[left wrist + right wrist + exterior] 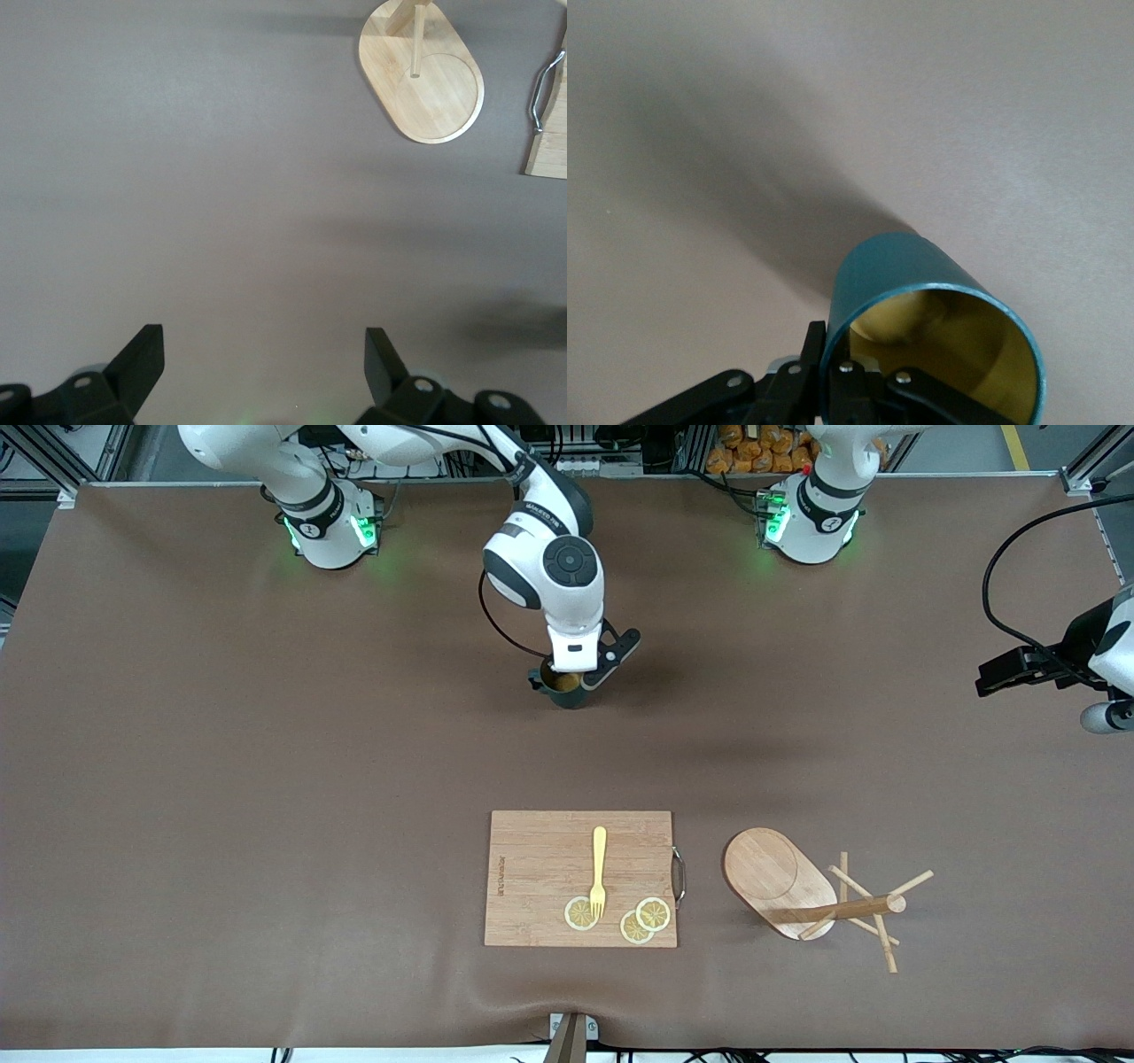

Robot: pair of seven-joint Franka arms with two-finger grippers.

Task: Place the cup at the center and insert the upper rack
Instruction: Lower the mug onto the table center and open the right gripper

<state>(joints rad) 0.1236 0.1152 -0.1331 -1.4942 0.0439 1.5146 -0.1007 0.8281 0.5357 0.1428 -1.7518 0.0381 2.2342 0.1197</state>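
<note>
Teal on the outside and yellowish-tan within, the cup (567,687) is held upright over the brown table cover (266,779) around the middle of the table's width, farther from the front camera than the cutting board (540,868). The right gripper (576,675) is down at its rim with its fingers (833,376) pinched tight on the wall, one finger inside the mouth and one outside. Whether the cup's foot touches the cover cannot be told.

The upper rack (784,881) lies tipped on its side just beside the cutting board, toward the left arm's end of the table, its oval base tilted up, its round post lying along the cover and its thin pegs sticking out crosswise.

On the board lie a yellow fork (599,868) and three lemon slices (638,921), the fork's tines touching one slice.

The left gripper (266,363) waits in the air near the left arm's end of the table, its fingers spread wide and holding nothing
</note>
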